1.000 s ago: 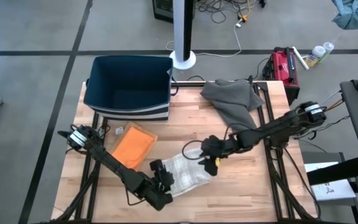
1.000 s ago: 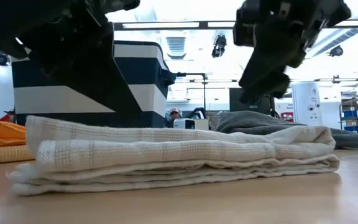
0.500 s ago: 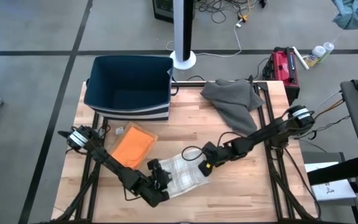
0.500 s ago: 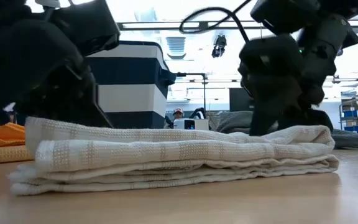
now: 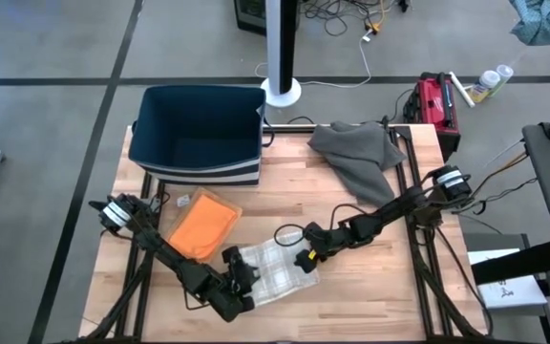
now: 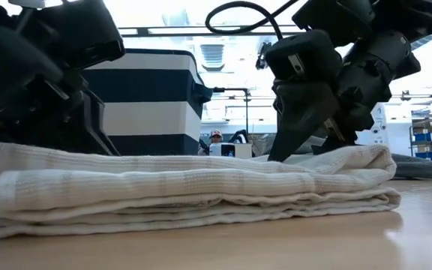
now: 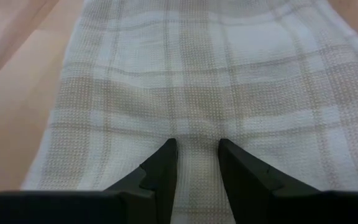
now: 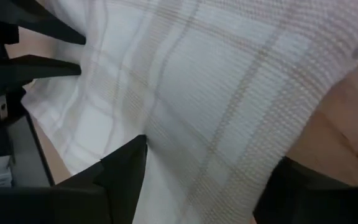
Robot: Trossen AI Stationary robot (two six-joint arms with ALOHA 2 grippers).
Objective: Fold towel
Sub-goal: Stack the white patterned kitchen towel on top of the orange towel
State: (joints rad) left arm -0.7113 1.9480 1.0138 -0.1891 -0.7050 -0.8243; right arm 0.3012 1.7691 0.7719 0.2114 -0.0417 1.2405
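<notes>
A white towel with beige checks (image 5: 277, 269) lies folded in several layers on the wooden table (image 5: 370, 287), near its front edge. My left gripper (image 5: 244, 276) is at the towel's left end, open by a narrow gap, slanting down onto the top layer (image 7: 194, 93). My right gripper (image 5: 304, 258) is at the towel's right end, its fingers wide apart over the cloth (image 8: 216, 106). In the low view both dark grippers stand just behind the towel's top edge (image 6: 201, 161). My left gripper sets its two fingertips (image 7: 165, 163) on the towel's top layer near the left end, slanting down from the left. The cloth lies flat in the gap, with no fold caught between the fingers. My right gripper, open, touches the towel's top near its right end (image 6: 282, 156) with a fingertip, slanting down from the right. The towel stays flat on the table.
A navy bin with a white stripe (image 5: 199, 134) stands at the back left. A folded orange cloth (image 5: 203, 226) lies left of the towel, and a crumpled grey cloth (image 5: 356, 153) at the back right. A white pole base (image 5: 281, 93) is behind the table.
My right gripper has come down and toward the table's left onto the towel's right end, rolling its wrist. My left gripper has sunk and drawn toward the left. The folded towel has slid a little toward the table's left, still folded.
</notes>
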